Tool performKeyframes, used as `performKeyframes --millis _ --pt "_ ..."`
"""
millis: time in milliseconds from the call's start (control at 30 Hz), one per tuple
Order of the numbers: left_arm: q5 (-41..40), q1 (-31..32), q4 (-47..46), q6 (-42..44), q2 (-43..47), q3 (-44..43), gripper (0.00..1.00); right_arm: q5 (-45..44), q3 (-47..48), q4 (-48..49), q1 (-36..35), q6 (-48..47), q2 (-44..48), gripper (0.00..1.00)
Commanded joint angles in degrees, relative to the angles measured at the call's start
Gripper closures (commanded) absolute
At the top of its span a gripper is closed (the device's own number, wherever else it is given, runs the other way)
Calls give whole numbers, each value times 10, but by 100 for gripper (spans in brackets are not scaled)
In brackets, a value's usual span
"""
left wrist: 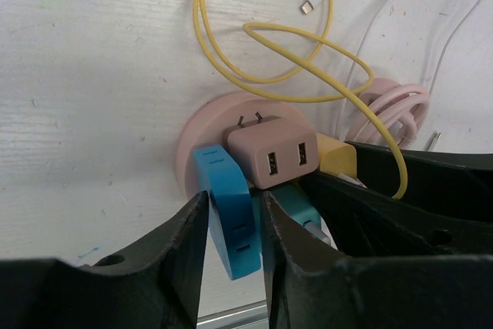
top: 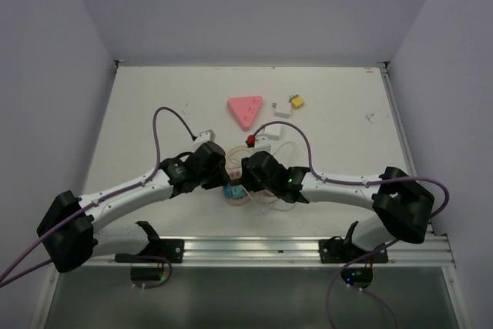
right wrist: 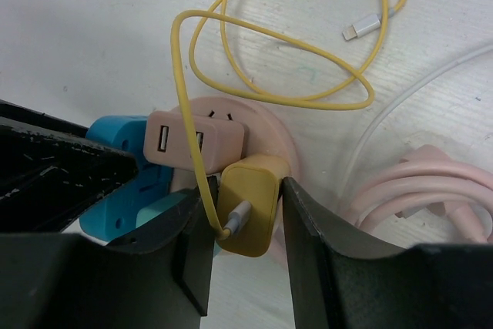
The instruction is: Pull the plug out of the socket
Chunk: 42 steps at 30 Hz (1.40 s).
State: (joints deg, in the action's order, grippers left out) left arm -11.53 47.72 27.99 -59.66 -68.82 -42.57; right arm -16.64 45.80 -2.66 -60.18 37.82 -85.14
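The white table carries a round pink socket near its front edge, a looped yellow cable and a coiled pink cable just beside it; farther back lie a pink triangle, a white block and a yellow block

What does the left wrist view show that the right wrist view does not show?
Only the left wrist view: the left hand with its fingers on both sides of the blue plug. Only the right wrist view: the yellow charger's whole face, between the fingers of the right hand. Both: the pink USB charger, round pink socket and looped yellow cable.
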Motion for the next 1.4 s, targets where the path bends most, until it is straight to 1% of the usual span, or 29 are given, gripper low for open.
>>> performKeyframes --millis 0,33,100,167,200,233,300,333,500,600,700,733,800,867,900,933,1000,1167,1367 --pt "-5 3 -7 10 -2 -25 62 -43 17 -34 -12 15 -18 66" --pt "-2 3 -7 10 0 -26 59 -47 18 -39 -13 17 -24 69" --pt "1 3 -2 8 0 -28 55 -51 24 -46 -16 20 -30 73" --pt "1 3 1 6 3 -30 50 -56 30 -53 -17 23 -38 79" --pt "1 4 5 6 4 -30 50 -58 31 -57 -19 23 -41 82" --pt "2 4 7 6 4 -31 50 -60 32 -62 -18 25 -42 86" --pt "2 4 14 3 1 -30 50 -66 34 -67 -20 29 -46 89" --pt "1 4 17 1 -1 -30 51 -67 34 -71 -20 30 -48 93" --pt "-1 10 29 -12 -4 -25 59 -75 37 -80 -20 32 -51 100" --pt "-7 13 43 -14 -11 -31 60 -77 39 -85 -20 32 -55 100" --pt "-12 16 51 -12 -26 -41 64 -76 44 -89 -20 33 -62 100" --pt "-14 17 55 -11 -31 -44 70 -78 45 -90 -20 32 -63 100" --pt "-13 18 59 -11 -42 -53 74 -79 47 -95 -21 32 -67 100" --pt "-13 22 65 -10 -48 -66 85 -83 51 -103 -23 35 -74 100" --pt "-15 23 69 -8 -54 -74 88 -84 53 -105 -23 36 -77 100" --pt "-23 23 75 -8 -57 -83 95 -86 55 -117 -24 43 -85 100" --pt "-34 24 94 -7 -65 -111 100 -93 66 -132 -26 51 -96 100" --pt "-58 23 102 -11 -69 -152 100 -99 102 -188 -27 68 -138 100" --pt "-68 19 85 -33 -53 -157 100 -95 119 -214 -27 79 -164 100"
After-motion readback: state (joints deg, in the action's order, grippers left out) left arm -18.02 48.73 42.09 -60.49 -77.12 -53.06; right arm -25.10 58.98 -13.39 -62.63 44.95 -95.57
